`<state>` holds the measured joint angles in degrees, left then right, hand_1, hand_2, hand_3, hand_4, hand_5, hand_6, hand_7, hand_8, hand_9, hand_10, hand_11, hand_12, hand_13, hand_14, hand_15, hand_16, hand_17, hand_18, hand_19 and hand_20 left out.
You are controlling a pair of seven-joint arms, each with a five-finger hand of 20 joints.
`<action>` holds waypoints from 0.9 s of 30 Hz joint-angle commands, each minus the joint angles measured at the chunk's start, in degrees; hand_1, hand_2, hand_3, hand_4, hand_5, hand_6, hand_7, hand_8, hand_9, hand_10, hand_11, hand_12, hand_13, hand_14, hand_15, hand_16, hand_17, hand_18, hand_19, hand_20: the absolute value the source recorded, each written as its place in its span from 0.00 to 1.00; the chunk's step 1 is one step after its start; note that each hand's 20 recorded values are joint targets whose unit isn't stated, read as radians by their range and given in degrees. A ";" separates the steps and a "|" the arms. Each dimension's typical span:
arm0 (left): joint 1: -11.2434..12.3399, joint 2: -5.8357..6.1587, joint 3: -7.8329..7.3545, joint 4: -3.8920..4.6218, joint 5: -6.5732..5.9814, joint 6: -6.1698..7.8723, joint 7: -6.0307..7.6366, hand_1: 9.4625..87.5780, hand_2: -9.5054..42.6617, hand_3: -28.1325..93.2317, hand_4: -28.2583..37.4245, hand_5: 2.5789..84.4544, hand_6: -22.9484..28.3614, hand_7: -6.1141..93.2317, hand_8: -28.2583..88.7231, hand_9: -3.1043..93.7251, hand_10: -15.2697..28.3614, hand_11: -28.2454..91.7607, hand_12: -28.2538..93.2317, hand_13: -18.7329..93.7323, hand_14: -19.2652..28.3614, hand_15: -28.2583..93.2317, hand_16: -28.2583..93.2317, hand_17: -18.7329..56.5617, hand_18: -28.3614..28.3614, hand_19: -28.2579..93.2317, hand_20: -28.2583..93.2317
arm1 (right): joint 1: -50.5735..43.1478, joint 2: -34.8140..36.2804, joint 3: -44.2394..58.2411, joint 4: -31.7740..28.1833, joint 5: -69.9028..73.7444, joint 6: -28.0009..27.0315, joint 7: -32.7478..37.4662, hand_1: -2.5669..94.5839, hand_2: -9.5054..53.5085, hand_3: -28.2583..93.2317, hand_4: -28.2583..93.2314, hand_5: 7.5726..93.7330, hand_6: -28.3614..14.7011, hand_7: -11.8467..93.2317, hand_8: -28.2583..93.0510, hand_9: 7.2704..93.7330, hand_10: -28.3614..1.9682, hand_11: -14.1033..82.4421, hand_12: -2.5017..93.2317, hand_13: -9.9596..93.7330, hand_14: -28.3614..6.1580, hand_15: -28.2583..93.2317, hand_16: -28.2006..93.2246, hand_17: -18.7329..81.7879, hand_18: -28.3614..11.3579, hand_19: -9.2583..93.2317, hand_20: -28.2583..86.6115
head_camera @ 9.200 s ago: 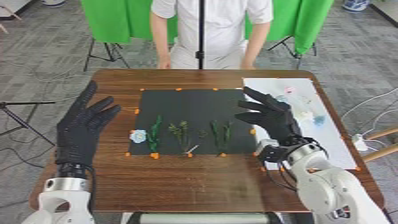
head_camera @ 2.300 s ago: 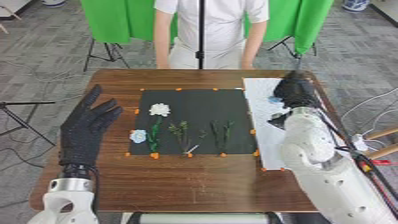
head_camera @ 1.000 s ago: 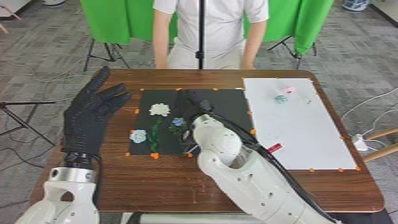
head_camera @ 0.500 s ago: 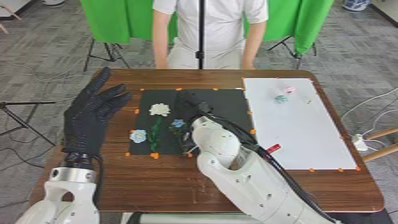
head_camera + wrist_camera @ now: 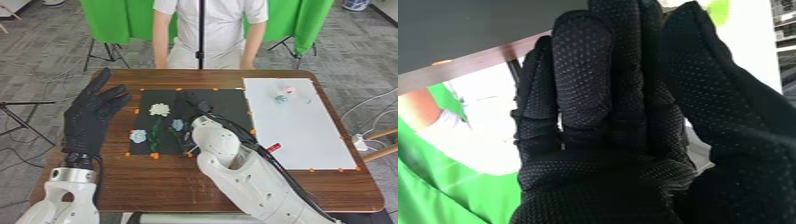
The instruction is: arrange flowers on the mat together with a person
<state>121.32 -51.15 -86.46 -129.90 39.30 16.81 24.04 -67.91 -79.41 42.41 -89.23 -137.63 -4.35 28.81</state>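
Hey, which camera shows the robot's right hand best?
The right wrist view: it shows the right hand close up, its fingers partly curled and its thumb to one side. The head view shows it smaller, over the dark mat.

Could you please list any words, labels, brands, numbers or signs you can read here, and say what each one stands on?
No text can be read.
Red tag beside the right arm: its pale marks are too small to read.
Black mat, white sheet: I can make out no lettering on either.
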 commanded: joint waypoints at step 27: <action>6.68 -0.27 -3.27 0.01 -1.55 3.83 2.08 0.14 0.36 0.87 0.00 0.38 0.57 0.16 0.16 0.40 0.81 0.43 0.31 0.41 0.96 0.64 0.15 0.15 0.93 0.74 0.24 | -25.25 3.12 38.58 -26.60 68.63 -5.10 -9.18 0.29 0.23 0.91 0.00 0.51 0.66 0.26 0.11 0.56 0.35 0.31 0.15 0.59 0.32 0.61 0.29 0.31 0.23 0.69 0.36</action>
<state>126.24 -50.87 -89.05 -130.39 37.61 20.13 25.59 -83.31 -76.99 72.98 -113.22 -99.62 -14.25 20.73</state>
